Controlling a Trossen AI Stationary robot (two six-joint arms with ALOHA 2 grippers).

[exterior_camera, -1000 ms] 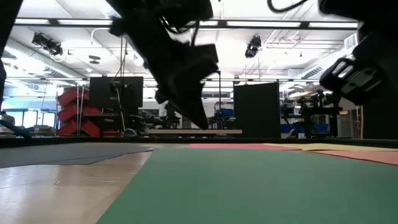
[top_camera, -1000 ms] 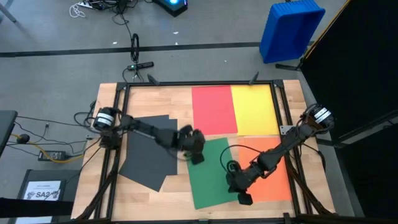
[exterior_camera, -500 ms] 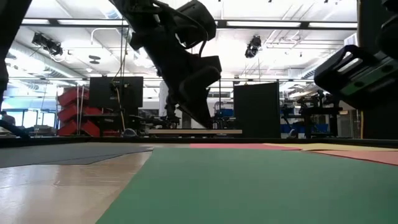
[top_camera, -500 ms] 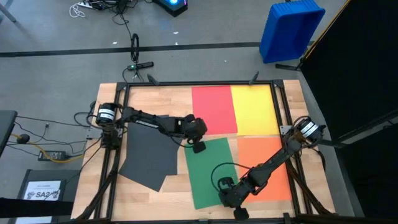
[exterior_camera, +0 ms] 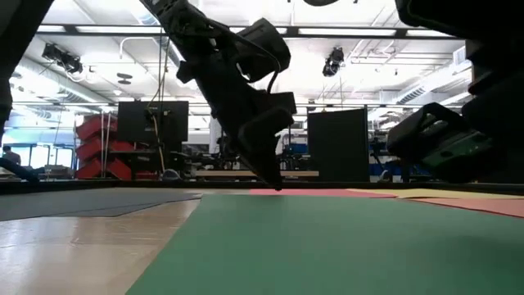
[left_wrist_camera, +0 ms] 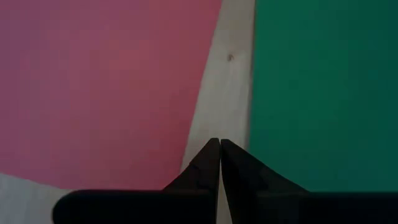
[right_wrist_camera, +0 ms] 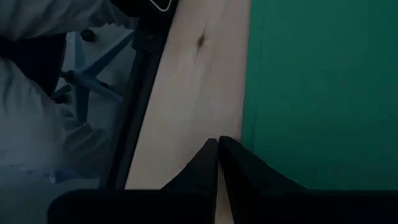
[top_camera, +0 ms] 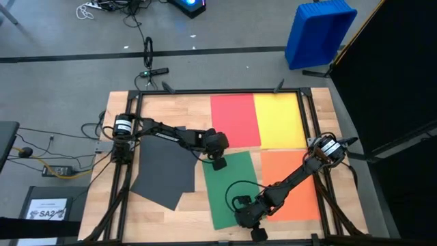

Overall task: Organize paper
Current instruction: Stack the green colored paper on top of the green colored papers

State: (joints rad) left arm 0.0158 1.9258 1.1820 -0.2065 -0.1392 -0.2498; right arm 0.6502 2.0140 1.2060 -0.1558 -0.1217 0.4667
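Note:
Coloured paper lies flat on the wooden table: a red sheet [top_camera: 235,120] and a yellow sheet [top_camera: 278,120] at the far side, an orange sheet [top_camera: 290,184] at the near right, a green sheet [top_camera: 231,191] in the middle and dark grey paper [top_camera: 164,167] at the left. My left gripper [top_camera: 219,164] is shut. It stands low over the bare wood strip [left_wrist_camera: 227,74] between the red sheet [left_wrist_camera: 106,81] and the green sheet [left_wrist_camera: 323,87]. My right gripper [top_camera: 258,234] is shut too, over bare wood [right_wrist_camera: 193,81] beside the green sheet's near edge [right_wrist_camera: 323,87]. My left gripper slants down with its shut tips [exterior_camera: 277,185] close to the tabletop at the green sheet's far left corner. I cannot tell whether they touch the wood or the paper. My right gripper touches nothing that shows.
A black frame [top_camera: 205,91] runs round the tabletop. The right arm's cable loops over the green sheet [top_camera: 240,186]. A blue bin [top_camera: 319,31] stands on the floor beyond the far right corner. A small white printed sheet [top_camera: 48,208] lies off the table's left.
My left gripper has swung a little toward the far edge and sunk, ending at the green sheet's far left corner. My right gripper has gone toward the near edge and the left and come down, rolling somewhat. Both stay shut. No sheet has moved.

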